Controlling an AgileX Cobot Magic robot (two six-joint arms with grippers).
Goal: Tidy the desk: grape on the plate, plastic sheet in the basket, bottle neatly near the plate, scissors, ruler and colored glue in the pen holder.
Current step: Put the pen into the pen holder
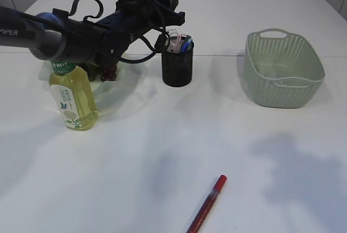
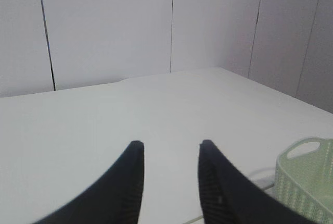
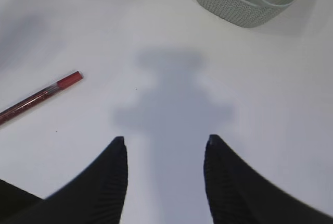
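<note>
My left gripper (image 2: 169, 148) is open and empty, held above the black pen holder (image 1: 177, 65) in the exterior view (image 1: 169, 5). The holder carries pink-handled scissors (image 1: 175, 41) and a blue item (image 1: 186, 44). Dark grapes (image 1: 109, 73) lie on the pale green plate (image 1: 130, 76), partly hidden by the arm. The yellow-green bottle (image 1: 73, 96) stands upright in front of the plate. The red glue pen (image 1: 207, 203) lies on the table near the front, also in the right wrist view (image 3: 41, 96). My right gripper (image 3: 165, 140) is open and empty above bare table to the right of the pen.
The green woven basket (image 1: 283, 70) stands at the right, also in the right wrist view (image 3: 244, 0) and the left wrist view (image 2: 307, 182). Something clear seems to lie inside it. The right arm is out of the exterior view.
</note>
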